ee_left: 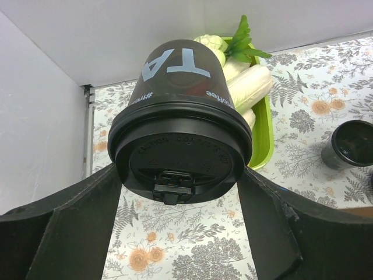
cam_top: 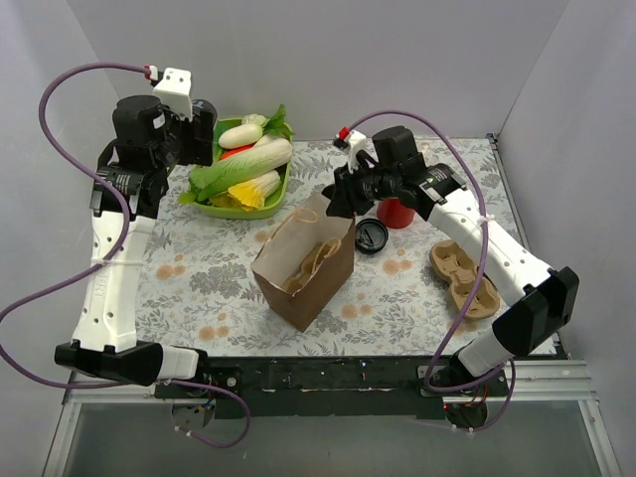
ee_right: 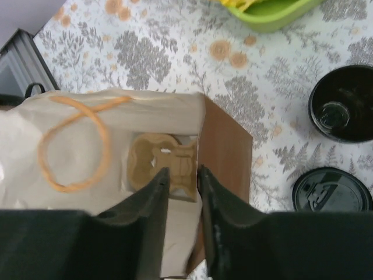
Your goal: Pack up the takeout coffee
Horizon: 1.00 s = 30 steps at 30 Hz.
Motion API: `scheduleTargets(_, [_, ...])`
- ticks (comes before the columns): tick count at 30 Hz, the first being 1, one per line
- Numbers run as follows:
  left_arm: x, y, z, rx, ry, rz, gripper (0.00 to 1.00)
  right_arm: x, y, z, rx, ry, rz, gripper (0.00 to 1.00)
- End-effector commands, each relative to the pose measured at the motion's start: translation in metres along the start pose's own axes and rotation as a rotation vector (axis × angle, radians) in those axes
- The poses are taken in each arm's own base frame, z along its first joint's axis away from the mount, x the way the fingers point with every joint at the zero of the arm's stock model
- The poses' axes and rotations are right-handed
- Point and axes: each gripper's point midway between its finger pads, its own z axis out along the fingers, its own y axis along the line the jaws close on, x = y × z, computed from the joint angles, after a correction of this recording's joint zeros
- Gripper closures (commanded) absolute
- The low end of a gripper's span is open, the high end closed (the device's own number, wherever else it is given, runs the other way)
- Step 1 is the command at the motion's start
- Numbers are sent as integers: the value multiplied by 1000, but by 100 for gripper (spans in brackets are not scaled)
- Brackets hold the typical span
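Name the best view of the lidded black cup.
Left wrist: the takeout coffee fills the frame, lid toward the camera, held by the left gripper. The top view loses it against the black wrist; the right wrist view misses it.

right gripper [ee_right: 182,172] jaws nearly together | at paper bag [ee_right: 224,146] rim | carrier [ee_right: 148,163] inside

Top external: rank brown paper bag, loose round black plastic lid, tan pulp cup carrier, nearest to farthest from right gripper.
1. Brown paper bag: right gripper sits at its rim.
2. Loose round black plastic lid: just right of the bag.
3. Tan pulp cup carrier: far right.
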Motion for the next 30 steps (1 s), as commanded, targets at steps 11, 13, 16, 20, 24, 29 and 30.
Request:
scheduleTargets(11, [-6,-21,20,100,-39,-9,100,-29,9,-30,-201,24,-629,2])
scheduleTargets(13, [-5,-24,20,117,-37,-5,100,-28,18,-36,-300,-9,-899,2])
scheduleTargets(16, [-3,-31,19,159,-32,-4,100,-35,27,-40,-353,-84,-1086,2])
scheduleTargets(20, [4,-36,19,185,-11,-7,100,-51,51,-39,-461,-176,-1029,2])
scheduleTargets(24, [6,-39,16,203,-4,-5,100,-56,61,-21,-606,-179,-833,5])
scheduleTargets(29, [12,-46,8,247,20,1,100,-58,67,-12,-708,-184,-720,6])
scheduleTargets(30, [13,-46,6,249,20,2,100,-55,65,-6,-724,-177,-686,6])
